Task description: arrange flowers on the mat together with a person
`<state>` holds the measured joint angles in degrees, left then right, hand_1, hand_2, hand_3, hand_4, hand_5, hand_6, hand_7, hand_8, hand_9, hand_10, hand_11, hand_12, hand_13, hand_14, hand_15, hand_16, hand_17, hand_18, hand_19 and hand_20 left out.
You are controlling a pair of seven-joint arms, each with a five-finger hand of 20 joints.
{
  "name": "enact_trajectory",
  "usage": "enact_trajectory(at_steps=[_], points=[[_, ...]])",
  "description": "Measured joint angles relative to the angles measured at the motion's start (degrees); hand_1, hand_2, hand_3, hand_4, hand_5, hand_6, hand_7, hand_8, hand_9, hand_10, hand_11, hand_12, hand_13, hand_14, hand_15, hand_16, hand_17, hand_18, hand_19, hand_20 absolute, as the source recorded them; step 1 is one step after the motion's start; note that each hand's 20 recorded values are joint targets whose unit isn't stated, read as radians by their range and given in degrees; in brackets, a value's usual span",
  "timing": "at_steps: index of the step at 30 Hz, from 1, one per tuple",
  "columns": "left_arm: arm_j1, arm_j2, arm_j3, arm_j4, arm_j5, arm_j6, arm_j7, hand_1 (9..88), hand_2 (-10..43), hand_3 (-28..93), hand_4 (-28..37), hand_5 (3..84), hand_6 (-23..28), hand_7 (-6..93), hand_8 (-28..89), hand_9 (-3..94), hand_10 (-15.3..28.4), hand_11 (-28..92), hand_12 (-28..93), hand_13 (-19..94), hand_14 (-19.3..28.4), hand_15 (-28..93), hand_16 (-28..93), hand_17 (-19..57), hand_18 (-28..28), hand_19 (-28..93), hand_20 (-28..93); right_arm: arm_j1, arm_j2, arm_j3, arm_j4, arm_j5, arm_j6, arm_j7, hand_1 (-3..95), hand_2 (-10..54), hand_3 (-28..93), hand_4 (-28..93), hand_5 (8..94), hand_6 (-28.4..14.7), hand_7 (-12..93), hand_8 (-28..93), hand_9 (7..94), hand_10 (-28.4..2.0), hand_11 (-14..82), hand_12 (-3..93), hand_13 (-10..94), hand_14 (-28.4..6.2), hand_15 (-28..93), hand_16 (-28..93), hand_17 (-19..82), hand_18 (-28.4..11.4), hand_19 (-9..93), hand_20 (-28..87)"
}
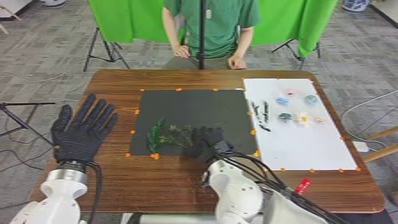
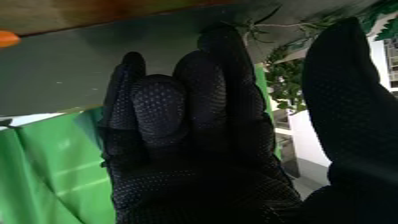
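Where sprigs (image 1: 155, 136) lie, right hand (image 1: 210, 139) near

Both arms carry smooth white casings with rounded contours: left arm (image 1: 60, 192), right arm (image 1: 233, 186). The left robot hand (image 1: 80, 132) and right robot hand (image 1: 211, 141) are each covered by a black fabric glove. A pale grey-white collar (image 1: 67, 174) is fitted below the left glove, with a dark cable (image 1: 97, 186) alongside. Several black cables (image 1: 282, 187) serve the right arm. In the right wrist view, the right robot hand (image 2: 200, 185) exhibits a fine dotted texture on matte black fabric.
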<state>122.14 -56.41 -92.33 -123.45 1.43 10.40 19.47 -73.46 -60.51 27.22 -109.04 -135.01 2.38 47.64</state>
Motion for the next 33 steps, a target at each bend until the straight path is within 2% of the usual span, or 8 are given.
enact_trajectory(at_steps=[2,5,9,15,24,33], points=[[0.01,0.00,-0.03,0.00,0.06,0.14,-0.10,22.6,15.6,73,-28.3,42.1,7.7,10.5,-9,34.8,14.3,17,10,24,14.3,27,-6,-4.6,12.2,28,11,0.34,-0.53,-0.35,0.63,-0.45,-0.19,0.38,43.0,-9.5,64,-28,64.6,-3.1,47,9,66.6,-16.8,62.2,43.4,57,-19.1,77,44,24,-27.6,81,29],[0.07,0.00,-0.04,0.00,0.20,0.29,-0.29,22.6,15.6,73,-28.3,42.2,7.7,10.4,-9,34.8,14.3,17,10,24,14.3,27,-6,-4.6,12.2,28,11,1.00,-1.17,-1.00,1.78,-1.26,-0.33,0.73,50.9,-9.5,61,-27,66.5,-2.3,52,16,68.5,-16.2,62.9,43.8,58,-18.4,77,45,25,-27.7,82,30],[0.18,0.00,-0.04,-0.02,0.30,0.50,-0.54,23.0,15.5,74,-28.3,42.1,7.6,10.6,-9,34.8,14.3,17,10,24,14.4,27,-6,-4.6,12.2,28,11,1.34,-2.08,-1.15,3.13,-1.93,-0.39,0.87,54.2,-9.5,63,-25,68.5,-1.7,53,17,70.6,-15.7,62.1,43.6,59,-17.6,76,45,25,-27.4,82,31],[0.51,0.00,-0.08,-0.05,1.06,0.51,-0.67,23.9,15.3,75,-28.3,42.2,7.6,10.7,-9,34.9,14.2,18,10,24,14.4,27,-6,-4.6,12.3,28,11,1.09,-2.74,-0.97,3.28,-1.88,-0.76,0.86,52.9,-9.5,65,-24,68.9,-1.6,54,17,71.9,-15.6,61.8,43.6,60,-17.6,76,45,26,-27.4,82,32],[0.66,0.03,-0.01,-0.06,1.04,0.84,-0.85,23.8,15.1,74,-28.3,42.2,7.6,10.8,-9,34.8,14.2,18,10,24,14.4,27,-5,-4.8,12.4,29,11,0.76,-3.02,-0.65,3.24,-1.78,-0.68,1.49,51.6,-9.5,65,-22,69.8,-2.0,53,18,73.1,-15.8,61.5,43.7,61,-18.0,76,45,26,-27.9,82,32],[0.43,0.10,0.66,-0.03,0.91,1.84,-1.19,23.7,15.0,75,-28.3,42.4,7.8,11.0,-9,34.8,14.3,18,10,25,14.5,28,-5,-4.8,12.5,29,11,-2.01,-5.17,2.26,2.83,-1.57,-1.85,2.08,43.0,-9.5,63,-18,68.9,-3.0,47,17,69.7,-17.3,59.0,42.7,59,-18.8,75,43,25,-28.3,82,32]])
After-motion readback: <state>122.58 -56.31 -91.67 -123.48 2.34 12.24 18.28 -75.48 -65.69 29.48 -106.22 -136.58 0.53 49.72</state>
